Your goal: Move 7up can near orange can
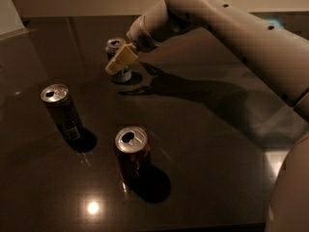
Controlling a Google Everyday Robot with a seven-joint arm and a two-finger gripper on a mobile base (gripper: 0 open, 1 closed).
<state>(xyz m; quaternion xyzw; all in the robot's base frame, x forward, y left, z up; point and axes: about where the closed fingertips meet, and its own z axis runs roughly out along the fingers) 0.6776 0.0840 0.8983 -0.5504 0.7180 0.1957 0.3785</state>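
Observation:
The 7up can [115,46] stands upright at the back of the dark table, pale grey-green with a silver top. My gripper [120,62] is right at this can, its pale tip covering the can's front right side. The orange can [131,151] stands upright in the front middle of the table, dark brownish-orange with a silver top, well apart from the 7up can and the gripper.
A taller slim dark can [61,110] stands at the left, between the other two cans. My pale arm [231,28] reaches in from the upper right across the glossy dark table [207,144]. A lamp reflection [91,207] shows near the front edge.

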